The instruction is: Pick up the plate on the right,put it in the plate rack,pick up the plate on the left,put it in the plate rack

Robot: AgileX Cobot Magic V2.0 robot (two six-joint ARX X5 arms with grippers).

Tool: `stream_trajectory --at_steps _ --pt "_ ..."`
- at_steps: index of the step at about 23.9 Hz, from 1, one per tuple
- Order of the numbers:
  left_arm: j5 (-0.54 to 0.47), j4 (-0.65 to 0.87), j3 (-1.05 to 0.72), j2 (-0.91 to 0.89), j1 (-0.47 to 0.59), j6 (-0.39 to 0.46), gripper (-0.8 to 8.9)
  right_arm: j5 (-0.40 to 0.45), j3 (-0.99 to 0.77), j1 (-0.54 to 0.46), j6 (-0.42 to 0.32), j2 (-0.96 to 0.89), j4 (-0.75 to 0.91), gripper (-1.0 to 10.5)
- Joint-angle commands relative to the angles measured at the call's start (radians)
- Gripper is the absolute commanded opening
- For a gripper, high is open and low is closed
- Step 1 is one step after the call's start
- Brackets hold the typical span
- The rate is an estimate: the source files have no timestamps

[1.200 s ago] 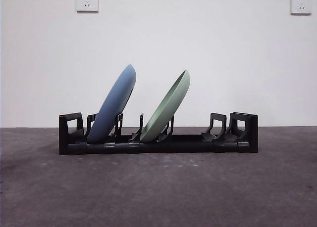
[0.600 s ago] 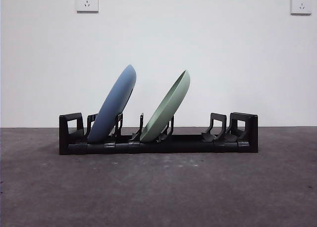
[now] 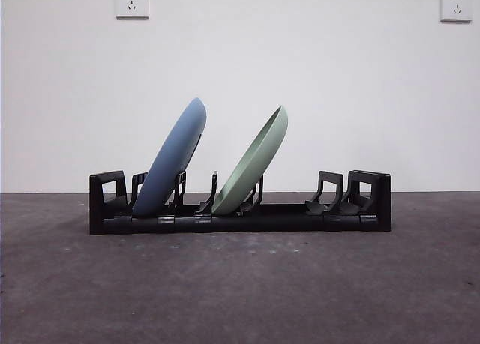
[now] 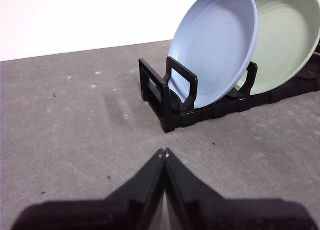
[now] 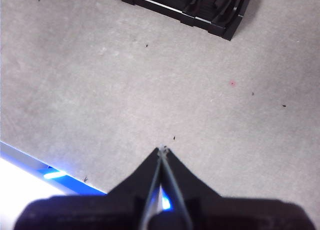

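Both plates sit racked: blue plate [image 3: 174, 158] and green plate [image 3: 255, 164] lean in neighbouring slots of the plate rack [image 3: 240, 216]. You have nothing left to place, by my read. Left gripper [image 4: 164, 153] and right gripper [image 5: 162, 150] clenched, empty, well apart from the rack.

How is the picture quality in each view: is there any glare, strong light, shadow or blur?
Front view: even, soft light; the blue plate, green plate and plate rack are sharp, with only a faint shadow under the rack. Left wrist view: the plates are clear, the shut left pincer dark and slightly soft. Right wrist view: a bright blue-white glare at one corner beside the shut right pincer.
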Motion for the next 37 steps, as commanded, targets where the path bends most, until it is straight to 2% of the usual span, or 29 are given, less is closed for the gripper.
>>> stream_trajectory --at_steps 1,2,8,9,11,14,15,17,22,29,34,37 --pt "0.004 0.009 -0.011 0.000 0.004 -0.012 -0.04 0.001 -0.007 0.000 0.004 0.003 -0.021 0.0" --pt "0.004 0.009 -0.011 0.000 0.004 -0.012 -0.04 0.009 -0.007 0.000 0.000 0.003 -0.021 0.0" --pt "0.004 0.009 -0.011 0.000 0.004 -0.012 -0.04 0.293 -0.007 -0.019 -0.020 -0.025 0.010 0.0" --pt "0.004 0.009 -0.011 0.000 0.004 -0.012 -0.04 0.309 -0.007 -0.031 -0.056 -0.045 0.025 0.0" --pt "0.004 0.009 -0.011 0.000 0.004 -0.012 -0.04 0.274 -0.008 -0.060 -0.091 -0.110 0.120 0.0" --pt "0.004 0.009 -0.011 0.000 0.004 -0.012 -0.04 0.073 -0.021 -0.156 -0.066 -0.253 0.317 0.0" --pt "0.004 0.009 -0.011 0.000 0.004 -0.012 -0.04 0.030 -0.041 -0.200 -0.067 -0.301 0.374 0.0" --pt "0.004 0.009 -0.011 0.000 0.004 -0.012 -0.04 -0.004 -0.106 -0.286 -0.075 -0.398 0.475 0.0" --pt "0.004 0.009 -0.011 0.000 0.004 -0.012 -0.04 -0.005 -0.426 -0.414 -0.074 -0.637 0.735 0.0" --pt "0.004 0.009 -0.011 0.001 0.004 -0.012 -0.04 -0.005 -0.798 -0.421 -0.063 -0.840 0.966 0.0" --pt "0.004 0.009 -0.011 0.000 0.004 -0.012 -0.04 0.009 -1.015 -0.420 -0.041 -0.956 1.030 0.0" --pt "0.004 0.009 -0.011 0.000 0.004 -0.012 -0.04 0.040 -1.131 -0.420 0.001 -1.018 1.059 0.0"
